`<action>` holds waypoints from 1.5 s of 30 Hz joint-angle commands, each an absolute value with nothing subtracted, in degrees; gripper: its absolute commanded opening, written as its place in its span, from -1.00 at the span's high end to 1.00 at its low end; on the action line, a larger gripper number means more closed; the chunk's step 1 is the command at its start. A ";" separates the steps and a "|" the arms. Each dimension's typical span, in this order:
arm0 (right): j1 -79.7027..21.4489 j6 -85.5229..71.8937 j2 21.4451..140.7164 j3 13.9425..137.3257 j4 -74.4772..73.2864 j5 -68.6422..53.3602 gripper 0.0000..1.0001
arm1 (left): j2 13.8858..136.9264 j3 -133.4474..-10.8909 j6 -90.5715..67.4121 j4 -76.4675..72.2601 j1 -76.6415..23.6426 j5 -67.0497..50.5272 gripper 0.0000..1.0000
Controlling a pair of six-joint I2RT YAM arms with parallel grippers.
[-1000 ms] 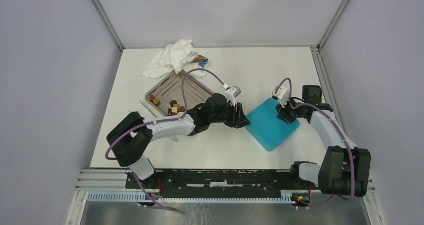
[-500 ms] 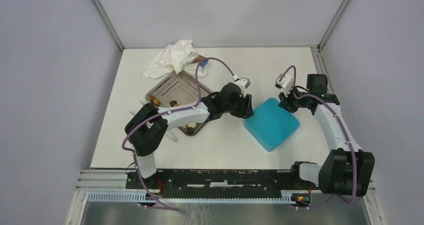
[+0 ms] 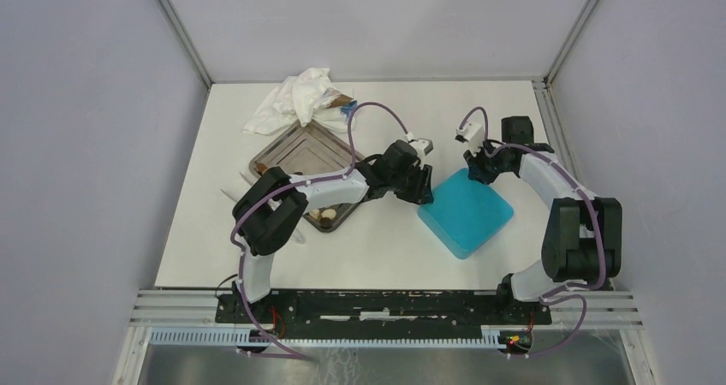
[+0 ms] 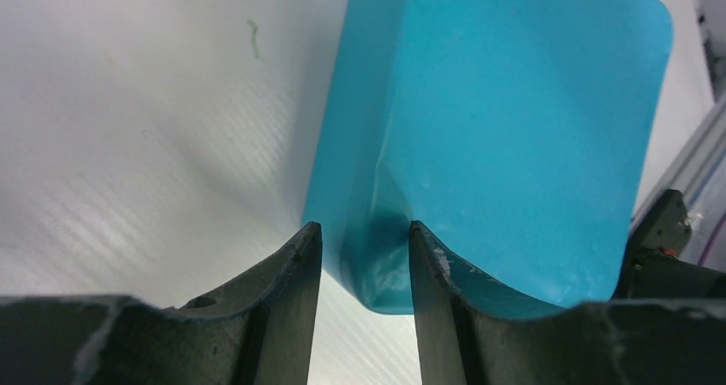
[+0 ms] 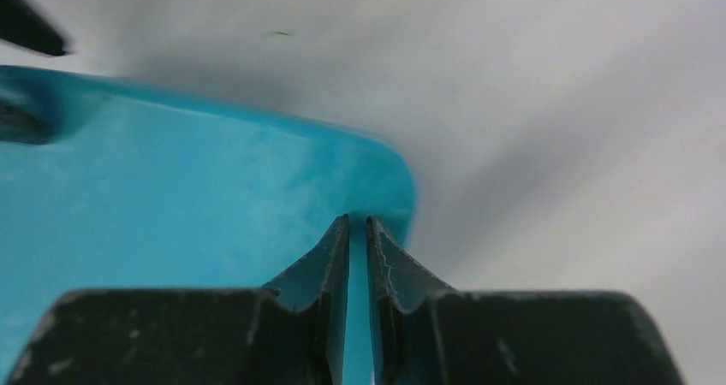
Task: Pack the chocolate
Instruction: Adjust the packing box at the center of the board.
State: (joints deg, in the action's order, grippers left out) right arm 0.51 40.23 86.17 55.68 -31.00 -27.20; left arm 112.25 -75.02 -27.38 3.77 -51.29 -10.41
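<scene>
The teal box (image 3: 469, 214) sits closed, a little right of the middle; the left pincer (image 4: 360, 231) is narrow, one finger on each side of a box corner, likely pinching it to open the lid; the right pincer (image 5: 359, 222) is almost closed at the far corner; whether it nips the edge is unclear; the chocolate (image 3: 324, 216) waits in the metal tray (image 3: 295, 150), left of middle.
</scene>
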 commanded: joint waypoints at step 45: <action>5.91 40.72 81.98 52.09 -36.80 -34.65 0.46 | 105.85 -56.76 -42.86 -23.74 -56.78 -21.66 -0.30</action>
